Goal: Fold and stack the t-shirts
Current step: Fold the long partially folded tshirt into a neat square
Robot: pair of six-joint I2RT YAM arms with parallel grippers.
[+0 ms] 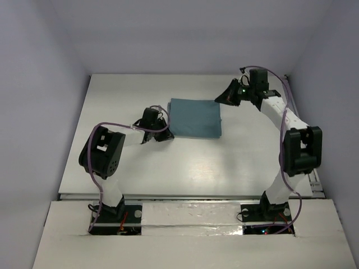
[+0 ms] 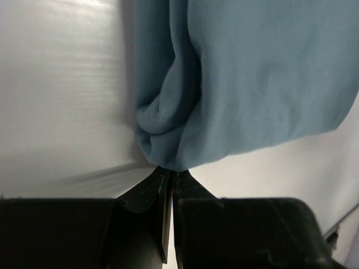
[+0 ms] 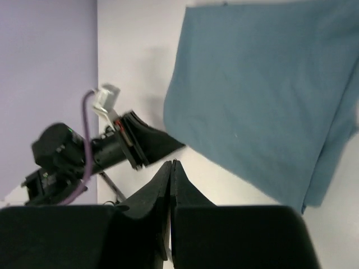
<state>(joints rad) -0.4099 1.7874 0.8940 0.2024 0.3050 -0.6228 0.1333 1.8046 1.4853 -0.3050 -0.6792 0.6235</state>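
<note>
One teal t-shirt (image 1: 195, 117) lies folded into a flat rectangle on the white table (image 1: 185, 168), just above the middle of the overhead frame. The left claw (image 2: 171, 172) sits at the shirt's lower-left corner. In its wrist view the jaws are pressed together, with the tips right against the rounded fold of that corner — whether any cloth is pinched between them cannot be told. The right claw (image 3: 171, 163) is near the shirt's upper-right corner in the overhead view, jaws closed on nothing — in its own view the fabric fills the upper right, apart from the tips.
</note>
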